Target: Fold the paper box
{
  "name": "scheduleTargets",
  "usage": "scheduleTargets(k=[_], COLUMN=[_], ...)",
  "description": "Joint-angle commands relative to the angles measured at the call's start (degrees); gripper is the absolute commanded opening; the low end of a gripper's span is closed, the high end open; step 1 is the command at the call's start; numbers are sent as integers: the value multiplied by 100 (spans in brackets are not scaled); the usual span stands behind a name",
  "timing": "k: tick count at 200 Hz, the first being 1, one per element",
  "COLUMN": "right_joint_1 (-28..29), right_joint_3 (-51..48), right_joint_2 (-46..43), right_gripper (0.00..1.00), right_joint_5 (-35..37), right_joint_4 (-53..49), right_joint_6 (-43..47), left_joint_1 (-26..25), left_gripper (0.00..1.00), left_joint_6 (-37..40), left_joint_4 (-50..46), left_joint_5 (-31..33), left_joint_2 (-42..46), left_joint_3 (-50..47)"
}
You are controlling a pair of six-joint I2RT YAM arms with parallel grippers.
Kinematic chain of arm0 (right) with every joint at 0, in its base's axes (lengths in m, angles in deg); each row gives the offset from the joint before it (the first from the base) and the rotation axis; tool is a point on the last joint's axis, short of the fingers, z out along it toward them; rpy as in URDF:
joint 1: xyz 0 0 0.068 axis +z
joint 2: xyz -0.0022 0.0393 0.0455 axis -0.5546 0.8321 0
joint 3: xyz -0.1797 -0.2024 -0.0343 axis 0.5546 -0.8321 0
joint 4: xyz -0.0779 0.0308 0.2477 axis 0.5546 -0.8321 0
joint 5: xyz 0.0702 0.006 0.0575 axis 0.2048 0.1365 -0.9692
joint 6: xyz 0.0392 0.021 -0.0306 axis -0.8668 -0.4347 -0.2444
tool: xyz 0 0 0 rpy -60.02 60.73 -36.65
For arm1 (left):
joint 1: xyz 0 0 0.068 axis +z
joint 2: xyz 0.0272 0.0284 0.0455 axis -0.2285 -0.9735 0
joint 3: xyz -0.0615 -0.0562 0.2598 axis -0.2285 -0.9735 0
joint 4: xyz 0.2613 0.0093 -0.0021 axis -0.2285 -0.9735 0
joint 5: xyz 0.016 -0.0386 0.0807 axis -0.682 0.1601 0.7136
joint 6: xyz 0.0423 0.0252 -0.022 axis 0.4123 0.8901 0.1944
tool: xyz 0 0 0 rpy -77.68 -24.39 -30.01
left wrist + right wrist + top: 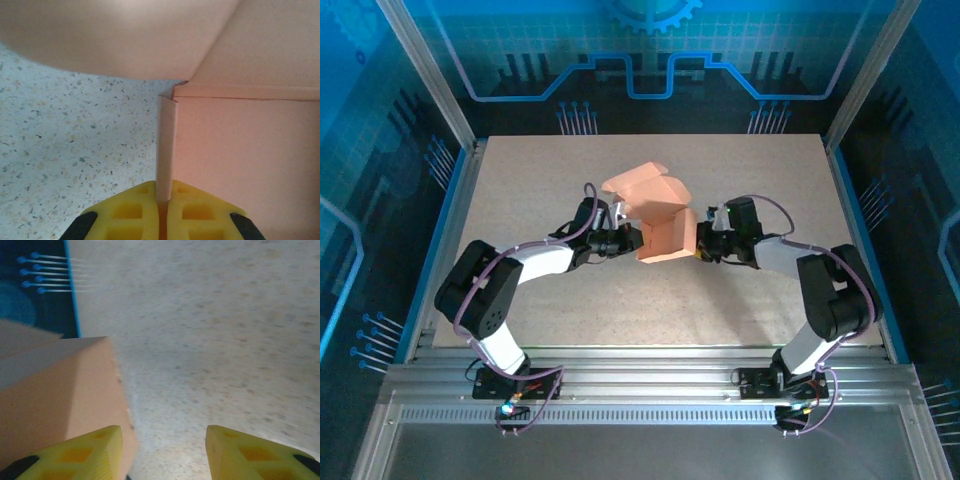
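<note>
Paper box (665, 238) on speckled table (620, 305), flap clamped in left end effector (163, 200).

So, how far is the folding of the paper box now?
Done: the paper box already stands as a body with upright walls. In hand: the left pincer is shut on a thin side flap; the right pincer is open beside a wall. Left: the top flaps are not closed.

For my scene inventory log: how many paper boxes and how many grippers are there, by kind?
paper box: 1
grippers: 2, the left gripper and the right gripper
total: 3
</note>
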Motion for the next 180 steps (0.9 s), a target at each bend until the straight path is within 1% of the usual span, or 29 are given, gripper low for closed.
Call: scheduleTargets(k=[1,19,58,78,96,107,124,137,146,161,180], right_joint_1=[144,304,786,824,620,429,132,-101,-284,-600,-855], right_joint_3=[140,225,505,529,356,230,137,81,9,-133,-177], right_joint_2=[253,450,879,972,821,659,325,48,-150,-445,-784], right_gripper=[48,48,47,46,46,49,54,61,63,66,66], right_joint_5=[-690,-824,-724,-665,-577,-520,-328,-60,99,399,742], right_joint_4=[825,1102,1365,1456,1362,1171,507,-149,-430,-925,-1495], right_joint_6=[-342,-530,-782,-895,-867,-762,-385,-67,66,226,571], left_joint_1=[-64,-104,-114,-119,-77,-17,97,191,244,279,280], left_gripper=[5,5,5,5,5,5,6,6,6,6,6], left_joint_6=[89,136,-89,-132,-20,57,136,214,293,583,1018], left_joint_4=[-39,-88,24,29,-130,-300,-430,-514,-623,-1096,-1778], left_joint_5=[8,109,149,167,340,404,458,472,531,827,1233], left_joint_2=[-74,-70,-123,-77,46,116,193,256,308,392,443], left_joint_3=[145,189,261,261,173,138,39,-16,-49,31,214])
